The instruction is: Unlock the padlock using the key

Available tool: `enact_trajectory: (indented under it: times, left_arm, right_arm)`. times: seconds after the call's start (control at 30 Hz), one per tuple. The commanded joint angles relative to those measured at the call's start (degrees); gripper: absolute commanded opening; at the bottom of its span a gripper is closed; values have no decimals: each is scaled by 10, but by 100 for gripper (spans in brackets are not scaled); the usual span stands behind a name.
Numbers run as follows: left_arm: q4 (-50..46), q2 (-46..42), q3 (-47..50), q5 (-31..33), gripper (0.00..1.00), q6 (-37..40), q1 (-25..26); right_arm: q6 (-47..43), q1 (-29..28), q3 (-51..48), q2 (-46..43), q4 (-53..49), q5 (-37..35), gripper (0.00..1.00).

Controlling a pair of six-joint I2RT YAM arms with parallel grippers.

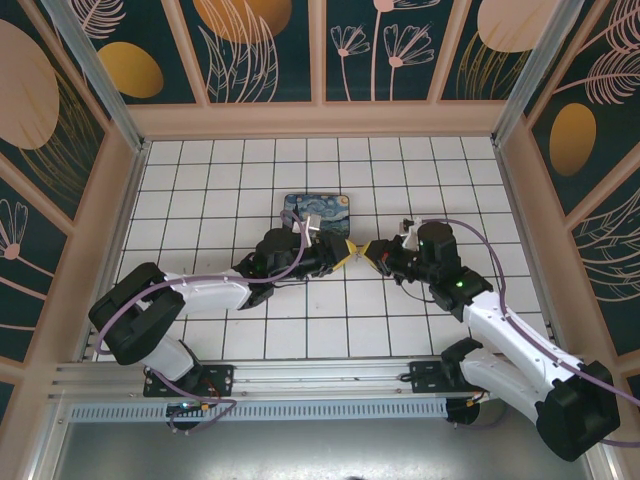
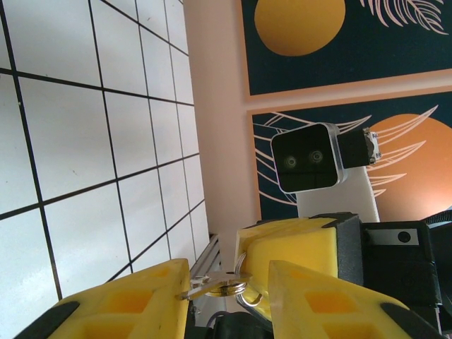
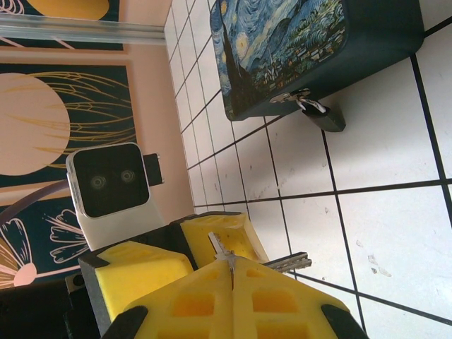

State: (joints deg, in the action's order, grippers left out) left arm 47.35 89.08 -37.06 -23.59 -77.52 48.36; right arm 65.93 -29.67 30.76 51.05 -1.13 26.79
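Right jaws clamped on key (image 3: 288,264); left jaws apart around its ring. Padlock (image 3: 328,119) hooked on painted box (image 3: 282,49) latch, on tiled surface (image 3: 395,155).

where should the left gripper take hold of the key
Grip the key at its free ring end, which juts from the shut right gripper. Come head-on with the left gripper: that end lies across the gap between its fingers.

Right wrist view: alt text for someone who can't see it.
The right hand, shut, pinches the key, tip to tip with the left hand. Beyond, on white tiles, the padlock is hooked onto a blue swirl-painted box.
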Motion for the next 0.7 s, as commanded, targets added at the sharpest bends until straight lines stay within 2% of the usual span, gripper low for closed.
enact_trajectory:
  times: [0.0,0.67]
  left_arm:
    - [17,-15,9,-2,35,9,0]
    - [27,-27,24,21,27,-5,-5]
  right_arm:
    - [-2,1,17,-8,3,11,0]
    - [-3,1,7,-6,7,13,0]
